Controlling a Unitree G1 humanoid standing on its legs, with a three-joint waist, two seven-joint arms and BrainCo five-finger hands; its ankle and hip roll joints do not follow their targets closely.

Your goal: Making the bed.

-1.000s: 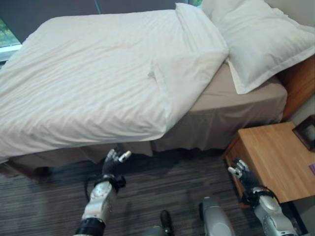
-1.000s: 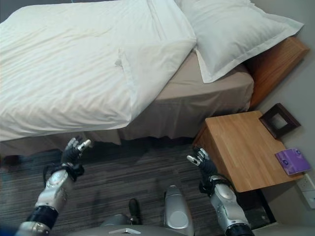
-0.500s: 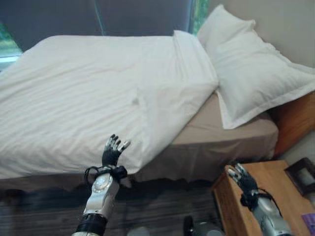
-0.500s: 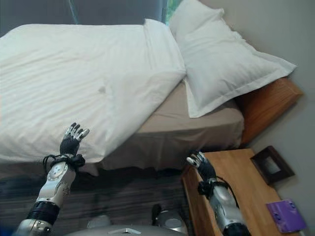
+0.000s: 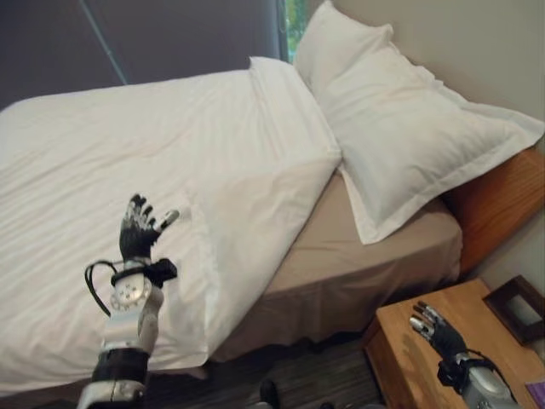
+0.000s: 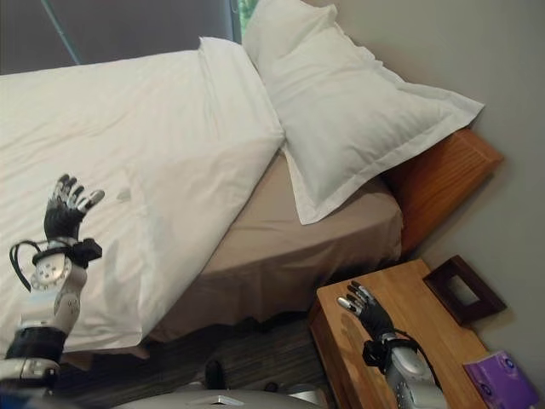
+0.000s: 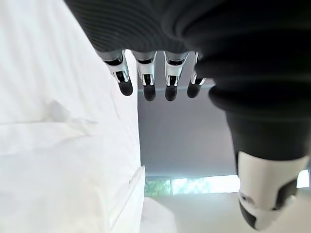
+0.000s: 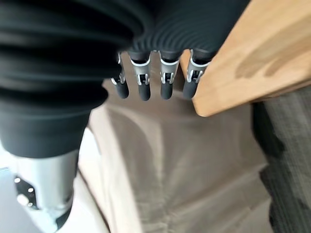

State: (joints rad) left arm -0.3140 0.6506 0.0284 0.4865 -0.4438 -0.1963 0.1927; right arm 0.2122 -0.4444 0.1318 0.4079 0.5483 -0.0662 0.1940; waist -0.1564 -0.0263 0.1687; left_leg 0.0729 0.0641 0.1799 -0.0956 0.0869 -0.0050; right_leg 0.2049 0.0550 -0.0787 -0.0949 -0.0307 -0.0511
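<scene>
While my left hand (image 5: 136,237) is raised over the near side of the bed, I see its fingers (image 7: 146,82) spread and fairly straight, holding nothing; in the left wrist view they point out past the white duvet (image 5: 128,170) with air between them and the cloth. From the head camera the hand appears above the duvet's near part, close to a small raised crease in the cover, though I cannot tell from here whether it touches the fabric; I think not.

The duvet covers most of the bed and hangs over the near edge. Its top corner nearest me is folded back on a diagonal, so a stretch of tan sheet (image 5: 375,264) lies bare between the fold and the headboard end. Two white pillows (image 5: 409,128) are stacked at the head, the upper one overlapping the tan sheet and leaning toward the wooden headboard (image 5: 502,204).

My right hand (image 6: 368,312) is low, over the near corner of the wooden nightstand (image 6: 409,332) beside the bed. Its fingers (image 8: 143,82) are loosely extended and hold nothing; the right wrist view shows them just beside the nightstand's edge, with the tan bed skirt (image 8: 184,165) past them. A dark picture frame (image 6: 464,290) and a purple packet (image 6: 502,379) sit on the nightstand, well apart from that hand.
</scene>
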